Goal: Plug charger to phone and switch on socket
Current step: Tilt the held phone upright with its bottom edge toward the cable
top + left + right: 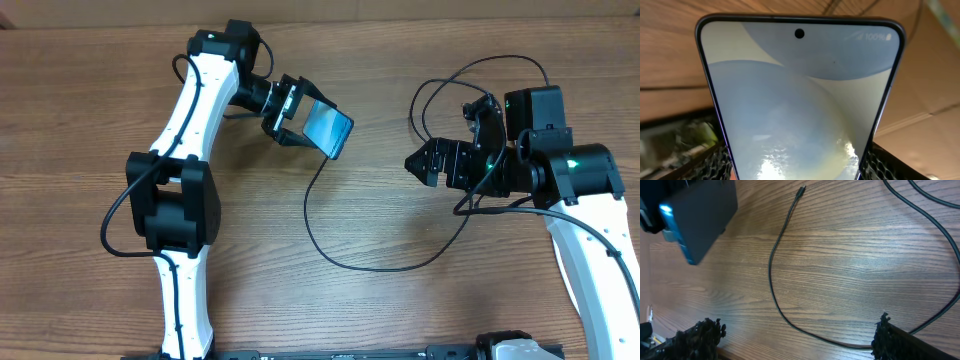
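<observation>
Phone [328, 122] in left hand [297, 116] points its top outward.

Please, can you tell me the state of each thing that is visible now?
phone: screen lit, held off the table, charger not plugged in.
charger: lying loose on the table, connector tip free.
left gripper: shut on the phone.
right gripper: open, empty.
</observation>
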You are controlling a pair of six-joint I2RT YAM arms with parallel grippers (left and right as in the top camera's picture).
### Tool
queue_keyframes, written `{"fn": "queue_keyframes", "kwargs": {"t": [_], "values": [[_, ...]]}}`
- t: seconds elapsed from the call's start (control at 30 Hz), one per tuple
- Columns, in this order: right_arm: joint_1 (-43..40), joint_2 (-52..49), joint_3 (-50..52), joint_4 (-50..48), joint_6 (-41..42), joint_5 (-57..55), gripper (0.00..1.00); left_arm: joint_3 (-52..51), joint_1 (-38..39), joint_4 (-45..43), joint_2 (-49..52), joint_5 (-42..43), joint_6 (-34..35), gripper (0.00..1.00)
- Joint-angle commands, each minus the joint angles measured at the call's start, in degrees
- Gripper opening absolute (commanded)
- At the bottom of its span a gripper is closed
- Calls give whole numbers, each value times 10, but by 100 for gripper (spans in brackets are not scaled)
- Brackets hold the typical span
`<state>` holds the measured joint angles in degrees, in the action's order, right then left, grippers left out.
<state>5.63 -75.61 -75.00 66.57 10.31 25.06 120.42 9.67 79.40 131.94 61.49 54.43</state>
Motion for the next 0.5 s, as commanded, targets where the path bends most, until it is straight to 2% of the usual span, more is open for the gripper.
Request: {"fn": "queue_keyframes", "kwargs": {"t": [0.0, 0.2, 0.4, 0.47], "values": [[-2, -1, -16, -3, -1, -5, 100, 16, -14, -1, 0, 87, 62, 65], [-2, -1, -16, -2, -1, -5, 100, 16, -24, -1, 0, 95, 112, 65], [-2, -1, -16, -2, -1, -5, 100, 16, -26, -1, 0, 149, 113, 64], [-2, -1, -16, -3, -1, -5, 100, 16, -26, -1, 0, 164, 112, 61]]}}
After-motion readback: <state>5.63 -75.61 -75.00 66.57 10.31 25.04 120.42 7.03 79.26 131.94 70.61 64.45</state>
